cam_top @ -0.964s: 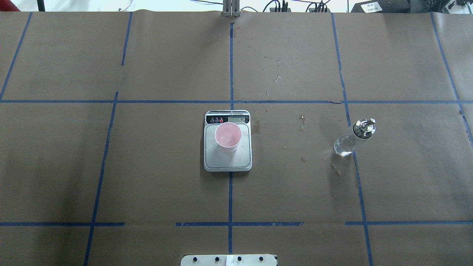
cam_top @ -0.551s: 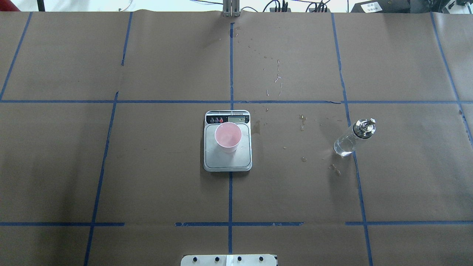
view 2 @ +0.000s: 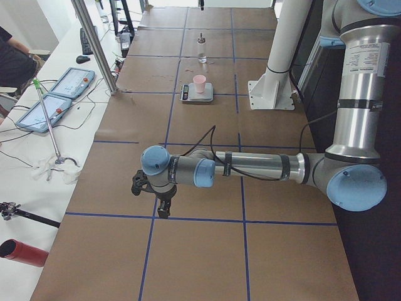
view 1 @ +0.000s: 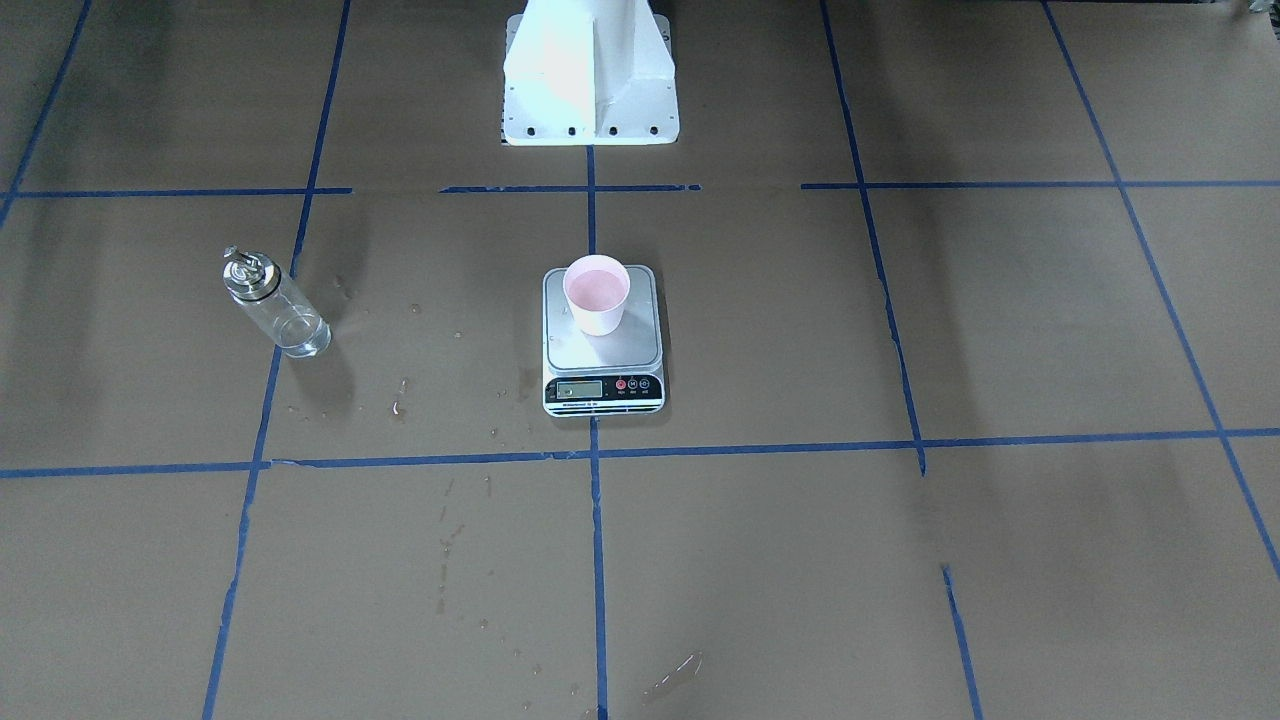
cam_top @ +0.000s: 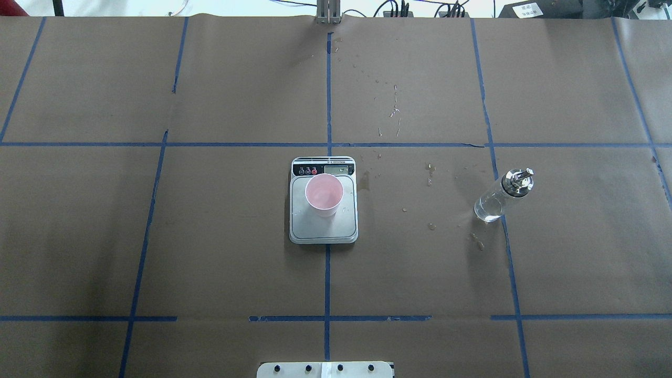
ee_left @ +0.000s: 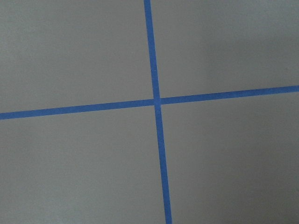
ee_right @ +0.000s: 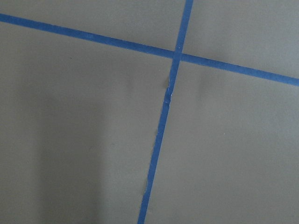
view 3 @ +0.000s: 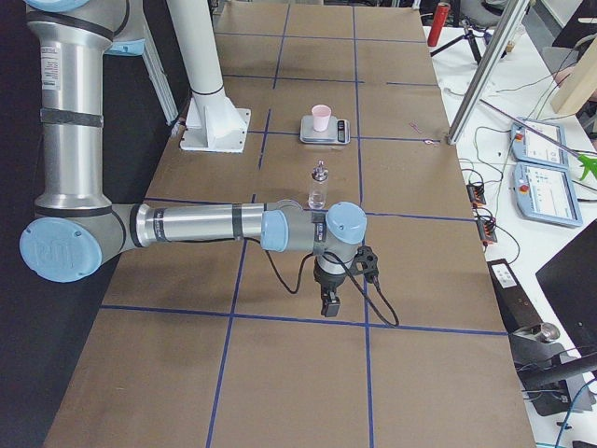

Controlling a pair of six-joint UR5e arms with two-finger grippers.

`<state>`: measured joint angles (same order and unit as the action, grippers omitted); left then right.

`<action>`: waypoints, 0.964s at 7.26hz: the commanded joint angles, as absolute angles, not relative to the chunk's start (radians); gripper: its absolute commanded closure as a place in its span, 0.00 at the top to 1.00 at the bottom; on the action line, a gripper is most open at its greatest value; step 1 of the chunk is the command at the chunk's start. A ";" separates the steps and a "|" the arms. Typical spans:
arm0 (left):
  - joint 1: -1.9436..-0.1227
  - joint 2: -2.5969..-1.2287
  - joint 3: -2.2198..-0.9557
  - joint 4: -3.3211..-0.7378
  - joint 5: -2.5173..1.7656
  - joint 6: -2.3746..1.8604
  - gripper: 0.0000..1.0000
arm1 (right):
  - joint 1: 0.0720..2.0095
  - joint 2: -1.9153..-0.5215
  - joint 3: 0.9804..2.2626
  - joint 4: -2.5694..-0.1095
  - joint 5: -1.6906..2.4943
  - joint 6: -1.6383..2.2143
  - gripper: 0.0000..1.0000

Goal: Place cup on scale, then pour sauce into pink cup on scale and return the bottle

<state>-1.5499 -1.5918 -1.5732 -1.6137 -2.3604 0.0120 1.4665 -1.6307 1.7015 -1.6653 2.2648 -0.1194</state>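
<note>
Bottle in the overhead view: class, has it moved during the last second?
No. The bottle stands at the same spot against the blue tape line, right of the scale.

I see my left arm point(view 2: 250, 166) with its upper link upright and its forearm stretched out level from the elbow, the wrist point(view 2: 156, 162) bent so the left gripper point(view 2: 162, 210) points straight down. My right arm point(view 3: 196, 224) sits in the mirror pose: upper link upright, forearm level, right gripper point(view 3: 329, 303) hanging downward. Both grippers appear only in the side views, small and dark, so I can't tell whether their jaws are apart or together.
</note>
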 commanded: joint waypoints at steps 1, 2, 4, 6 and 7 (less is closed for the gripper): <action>-1.560 -1.589 -1.568 -1.611 -2.356 0.015 1.00 | 1.486 -1.631 1.690 -1.661 2.270 -0.118 1.00; -1.560 -1.589 -1.575 -1.609 -2.362 0.015 1.00 | 1.486 -1.629 1.689 -1.660 2.267 -0.118 1.00; -1.560 -1.589 -1.574 -1.612 -2.367 0.015 1.00 | 1.500 -1.629 1.689 -1.660 2.272 -0.118 1.00; -1.560 -1.589 -1.582 -1.611 -2.367 0.015 1.00 | 1.499 -1.631 1.687 -1.660 2.272 -0.118 1.00; -1.562 -1.588 -1.585 -1.609 -2.367 0.015 1.00 | 1.500 -1.631 1.689 -1.660 2.273 -0.117 1.00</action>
<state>-1.5606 -1.5889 -1.5817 -1.6105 -2.3668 0.0153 1.4990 -1.6299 1.6882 -1.6594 2.2721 -0.1178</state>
